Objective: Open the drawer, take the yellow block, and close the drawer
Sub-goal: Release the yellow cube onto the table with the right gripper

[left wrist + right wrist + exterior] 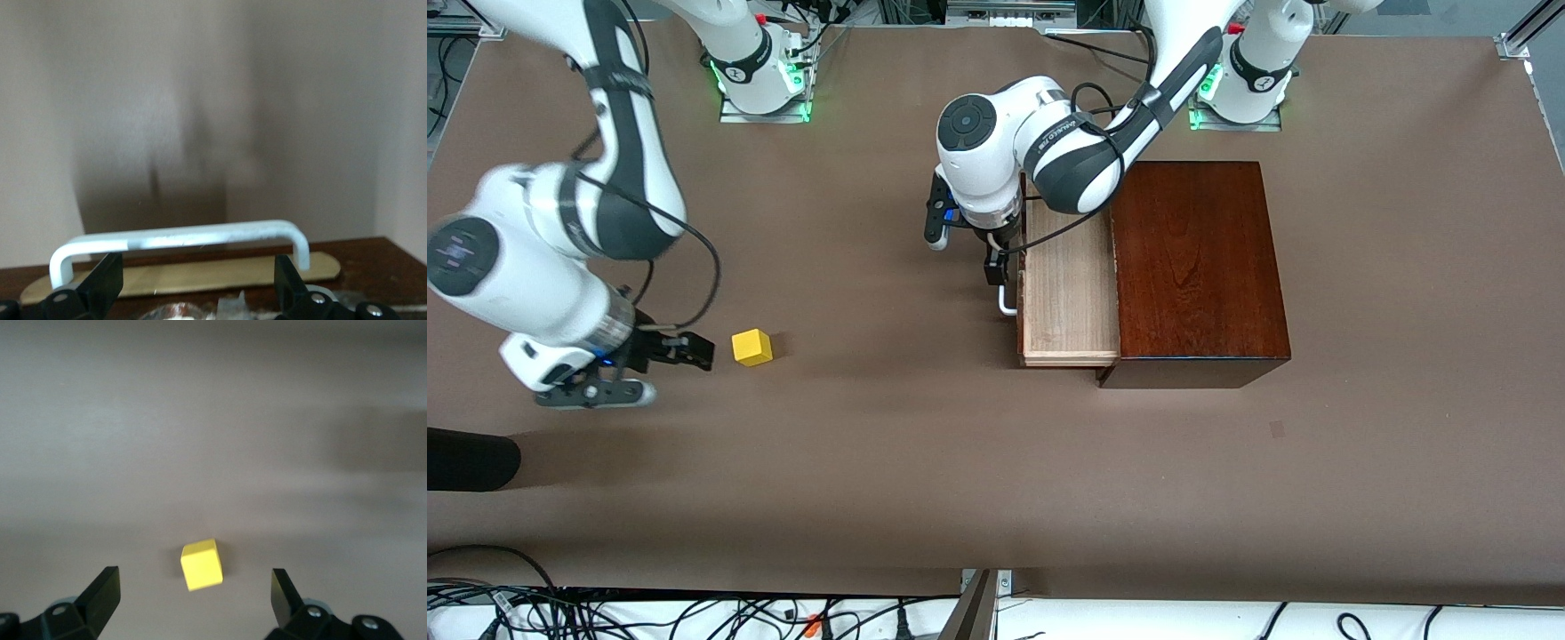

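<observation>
Broad brown matte table (925, 480), plain surface running edge to edge. Resting directly on it toward the left arm's end: dark reddish-brown polished wooden box (1196, 258), with its single pale-lined drawer (1069, 293) pulled out toward the right arm's end, white U-shaped bar handle (1007, 302) on the drawer's front. Sitting directly on the tabletop well apart from the box, toward the right arm's end and slightly nearer the front camera: small bright yellow cube (751, 347), upright, casting a short shadow. Also standing on the table along its far edge: two white arm bases on metal plates (765, 111).
</observation>
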You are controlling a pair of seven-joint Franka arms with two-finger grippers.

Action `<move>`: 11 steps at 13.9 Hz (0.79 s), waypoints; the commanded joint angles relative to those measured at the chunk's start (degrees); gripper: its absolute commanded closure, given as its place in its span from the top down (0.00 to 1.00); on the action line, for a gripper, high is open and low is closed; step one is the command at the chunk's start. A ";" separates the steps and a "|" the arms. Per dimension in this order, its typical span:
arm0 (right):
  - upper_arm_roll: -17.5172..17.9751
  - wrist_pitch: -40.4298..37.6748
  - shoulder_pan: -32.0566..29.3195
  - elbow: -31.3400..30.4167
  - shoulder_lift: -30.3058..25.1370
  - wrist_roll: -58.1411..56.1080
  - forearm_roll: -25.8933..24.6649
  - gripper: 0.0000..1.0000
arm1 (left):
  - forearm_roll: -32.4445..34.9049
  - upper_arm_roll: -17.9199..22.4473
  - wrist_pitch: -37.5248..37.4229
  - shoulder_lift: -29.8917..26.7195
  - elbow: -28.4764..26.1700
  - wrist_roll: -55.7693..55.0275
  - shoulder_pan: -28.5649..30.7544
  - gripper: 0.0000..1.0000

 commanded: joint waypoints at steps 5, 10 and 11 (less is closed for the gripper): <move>-0.29 -15.39 0.46 -1.21 -16.56 -0.57 0.15 1.00 | 2.12 0.30 -5.61 -0.58 0.99 -0.75 0.25 1.00; -0.03 -19.62 0.63 -1.65 -21.66 -0.57 -1.52 1.00 | 5.71 0.57 -9.74 -0.93 0.90 -0.75 0.51 1.00; 0.15 -19.88 0.55 -2.00 -22.19 -0.66 -1.96 1.00 | 5.72 0.74 -10.26 -0.93 0.90 -0.75 0.69 1.00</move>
